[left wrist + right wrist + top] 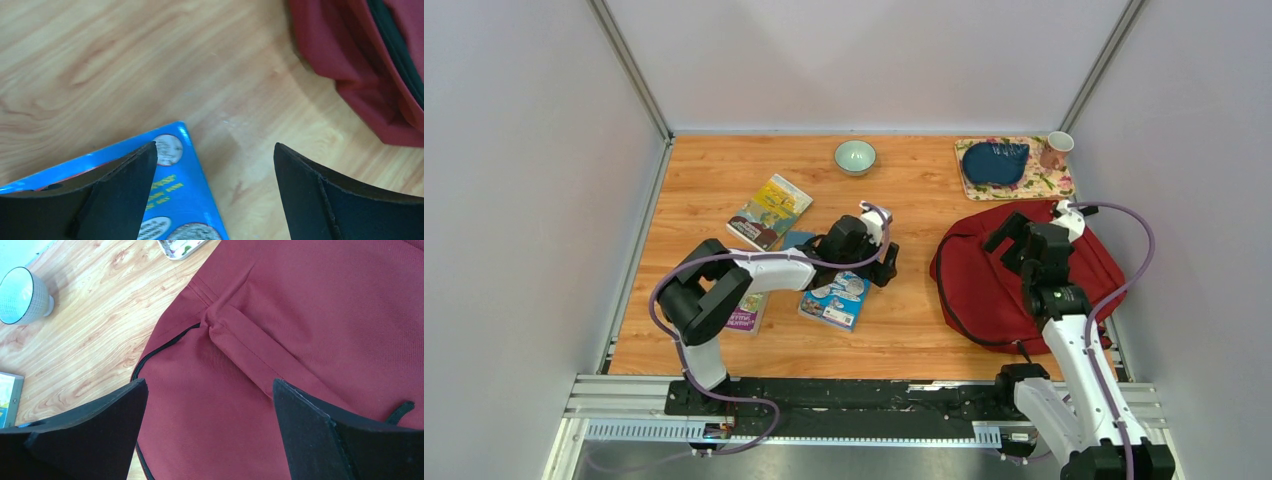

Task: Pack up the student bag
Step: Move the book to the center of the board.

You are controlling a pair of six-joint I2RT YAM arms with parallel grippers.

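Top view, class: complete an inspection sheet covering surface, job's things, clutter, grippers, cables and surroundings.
Surface: wooden table, no spills seen.
Job's things: red bag lying at right; yellow book, blue book and third book at left, outside it.
Clutter: bowl, cup, blue pouch on floral mat, far edge.
Grippers: left gripper open above blue book; right gripper open above bag.
Cables: purple cables looping along both arms.
Surroundings: grey walls, three sides.

This looks like a robot test cell in a lab. Plain pale panels [524, 200] set in metal corner posts [631, 70] enclose a small wood-topped bench [904, 330]. A left arm [754, 270] and a right arm [1074, 340] are bolted to an aluminium rail [614, 400] and trail purple cables [1149, 250].
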